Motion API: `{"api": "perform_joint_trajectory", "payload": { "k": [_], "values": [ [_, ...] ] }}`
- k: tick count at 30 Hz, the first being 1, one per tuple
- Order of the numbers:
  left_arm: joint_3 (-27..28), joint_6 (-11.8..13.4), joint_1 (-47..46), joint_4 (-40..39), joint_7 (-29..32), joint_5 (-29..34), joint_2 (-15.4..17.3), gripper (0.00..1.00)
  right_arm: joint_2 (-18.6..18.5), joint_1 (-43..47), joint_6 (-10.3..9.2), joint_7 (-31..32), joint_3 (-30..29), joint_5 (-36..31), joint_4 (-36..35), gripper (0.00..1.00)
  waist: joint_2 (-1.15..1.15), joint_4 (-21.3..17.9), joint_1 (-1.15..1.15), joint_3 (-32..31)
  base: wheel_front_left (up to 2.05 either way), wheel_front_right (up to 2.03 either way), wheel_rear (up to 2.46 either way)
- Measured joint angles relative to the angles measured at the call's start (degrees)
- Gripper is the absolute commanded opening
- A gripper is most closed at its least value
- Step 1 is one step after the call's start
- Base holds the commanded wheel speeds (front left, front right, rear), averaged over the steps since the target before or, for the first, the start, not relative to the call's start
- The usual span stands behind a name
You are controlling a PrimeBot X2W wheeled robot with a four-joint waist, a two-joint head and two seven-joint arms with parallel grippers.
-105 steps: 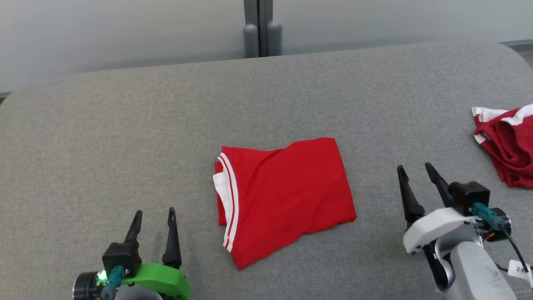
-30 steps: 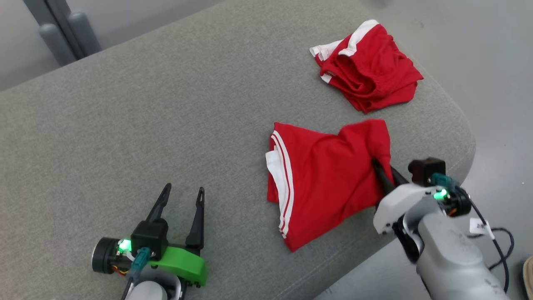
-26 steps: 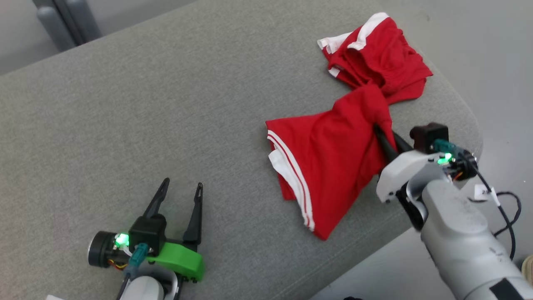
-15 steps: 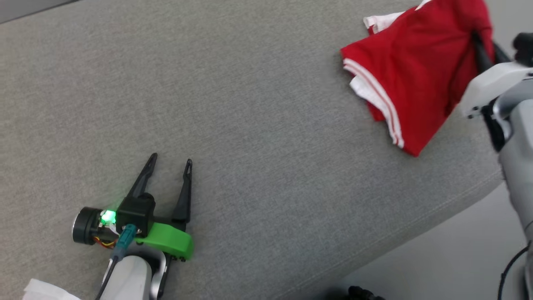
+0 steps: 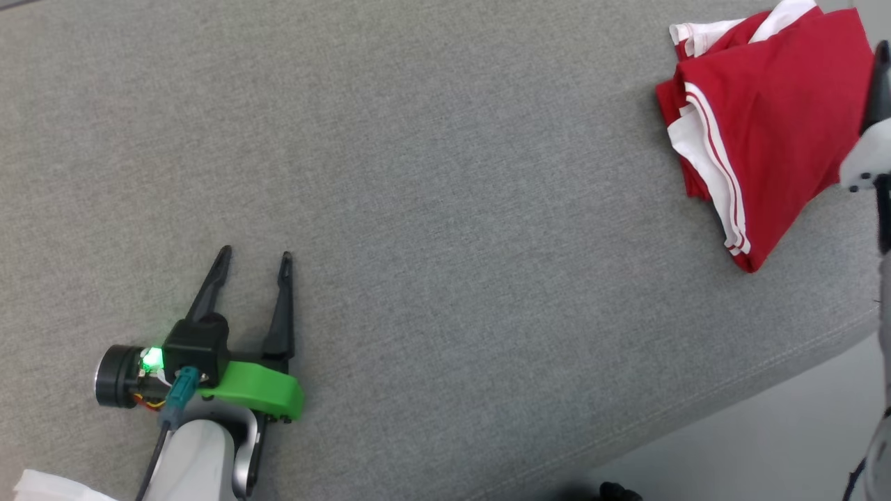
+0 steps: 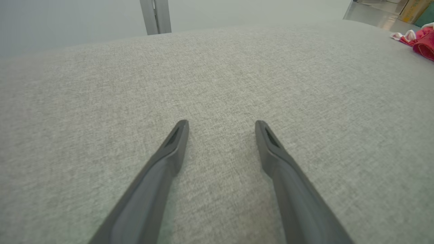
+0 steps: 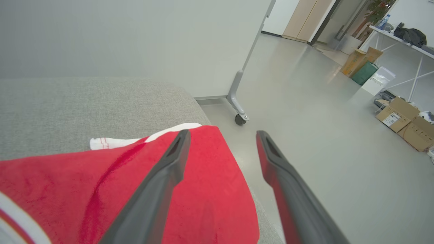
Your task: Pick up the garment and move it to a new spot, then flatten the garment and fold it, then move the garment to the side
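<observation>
The folded red jersey shirt with white sleeve and striped trim [image 5: 773, 132] lies in the upper right of the head view, close to the rounded edge of the grey upholstered surface [image 5: 445, 209], so folding and the move aside look done and only clearing the arm seems left. The right gripper [image 7: 222, 135] stands wide and empty, one finger above the red cloth, the other above the pale floor [image 7: 305, 101] past the edge, so margin there is slim. The left gripper [image 5: 255, 252], equally wide and empty, sits lower left with bare grey fabric all around.
</observation>
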Motion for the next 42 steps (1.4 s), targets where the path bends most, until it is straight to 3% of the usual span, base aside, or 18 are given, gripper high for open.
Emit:
{"api": "perform_joint_trajectory", "payload": {
  "k": [6,10,21,31,42],
  "values": [
    [2.04,1.0,1.12,-0.11,0.02,0.25,-0.38,1.0,8.15,3.59,0.0,0.0,6.83,2.68,-10.5,1.0,0.0,0.01,0.0,-2.86,0.0,0.0,0.0],
    [2.99,1.81,1.34,-0.22,0.02,0.29,-0.88,1.0,10.57,7.53,0.0,0.0,13.27,7.72,-16.53,1.0,0.0,0.81,0.0,-4.76,0.0,0.0,0.0],
    [5.49,4.0,3.5,1.05,0.02,-1.34,-1.78,1.0,12.16,20.39,0.0,0.0,24.65,21.3,-27.27,1.0,0.0,6.6,0.0,-8.89,0.0,0.0,0.0],
    [6.1,4.94,7.21,1.43,0.02,-3.89,-1.87,1.0,12.15,31.28,0.0,0.0,26.83,22.09,-27.59,1.0,0.0,12.14,0.0,-13.29,0.0,0.0,0.0],
    [5.77,4.35,11.72,1.43,0.02,-8.06,-1.91,1.0,12.12,38.57,0.0,0.0,26.19,21.97,-26.92,1.0,0.0,15.4,0.0,-19.24,0.0,0.0,0.0]
  ]
}}
